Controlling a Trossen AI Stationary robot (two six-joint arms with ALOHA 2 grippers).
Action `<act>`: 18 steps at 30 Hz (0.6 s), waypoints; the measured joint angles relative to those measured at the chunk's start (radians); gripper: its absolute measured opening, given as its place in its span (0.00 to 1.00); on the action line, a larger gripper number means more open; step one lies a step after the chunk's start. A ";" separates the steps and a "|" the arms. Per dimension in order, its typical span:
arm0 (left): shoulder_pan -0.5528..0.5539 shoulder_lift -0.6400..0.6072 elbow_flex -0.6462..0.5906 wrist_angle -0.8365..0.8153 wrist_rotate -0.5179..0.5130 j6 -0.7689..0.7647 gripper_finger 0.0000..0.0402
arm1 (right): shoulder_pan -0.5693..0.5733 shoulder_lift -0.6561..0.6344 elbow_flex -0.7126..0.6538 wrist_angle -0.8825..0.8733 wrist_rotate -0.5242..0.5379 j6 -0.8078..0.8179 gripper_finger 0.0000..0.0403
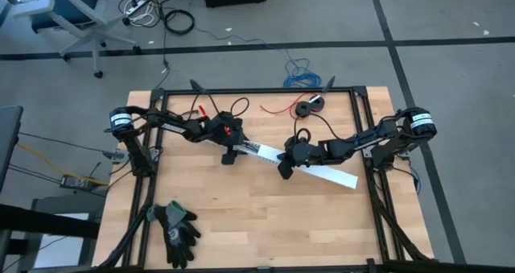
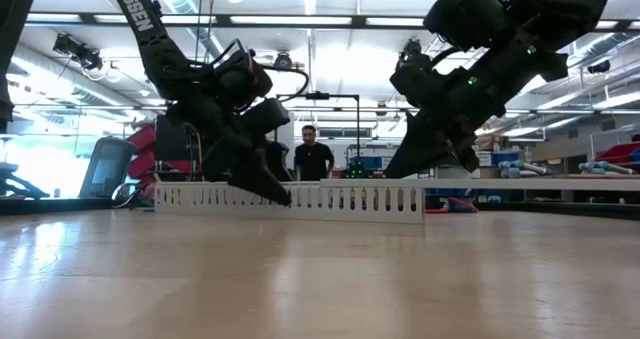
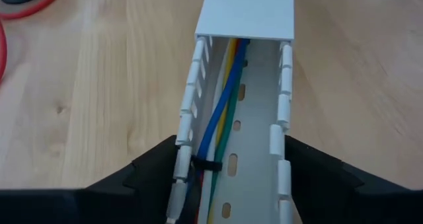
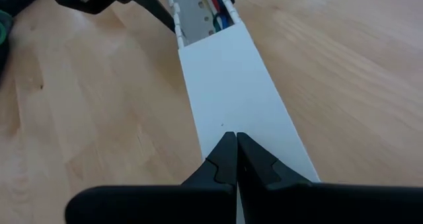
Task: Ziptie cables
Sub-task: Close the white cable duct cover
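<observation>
Your left gripper (image 3: 231, 184) is sitting with its fingers (image 3: 149, 174) spread wide, one on each outer side of the white slotted duct (image 3: 254, 112), straddling the channel without visibly clamping it. I cannot tell whether the pads are actually touching the slotted walls. That straddle is probably there to brace the open end while the wires inside get dealt with.

Your right gripper (image 4: 236, 151) is pinched fully together, holding nothing, and its tips are resting on or hovering just over the flat white lid (image 4: 241, 98) that is covering the far stretch of the duct. Judging by the pose, it is pressing the lid down, or readying to push it along the channel.

The duct is lying diagonally across the middle of the desk (image 1: 241, 225), its open end toward your left arm and its covered end running toward the right edge. Inside the uncovered section the cables (image 3: 221, 112) are running lengthwise along one wall: blue, yellow and green strands are showing, with a white one beside them. A small black band (image 3: 206, 166) is crossing them near your left fingers, which looks like a tie already cinched.

A pair of dark gloves (image 1: 177, 229) is lying near the front left corner. A red wire on a black spool (image 1: 306, 106) is resting by the back edge, well apart from the duct.
</observation>
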 joint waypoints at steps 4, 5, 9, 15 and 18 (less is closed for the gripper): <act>-0.001 0.000 0.000 0.003 -0.001 -0.003 0.61 | 0.009 -0.031 -0.002 0.005 -0.006 -0.068 0.00; -0.001 0.000 0.000 0.003 -0.003 -0.005 0.60 | 0.013 -0.054 -0.002 0.000 -0.007 -0.075 0.00; -0.001 0.000 0.000 0.003 -0.005 -0.008 0.60 | 0.034 -0.165 -0.002 -0.079 0.019 -0.072 0.00; -0.001 0.000 0.000 0.003 -0.005 -0.008 0.60 | 0.085 -0.303 -0.001 -0.363 0.102 0.087 0.00; -0.001 0.001 0.000 0.009 -0.005 -0.009 0.60 | 0.094 -0.288 -0.001 -0.471 0.098 0.195 0.00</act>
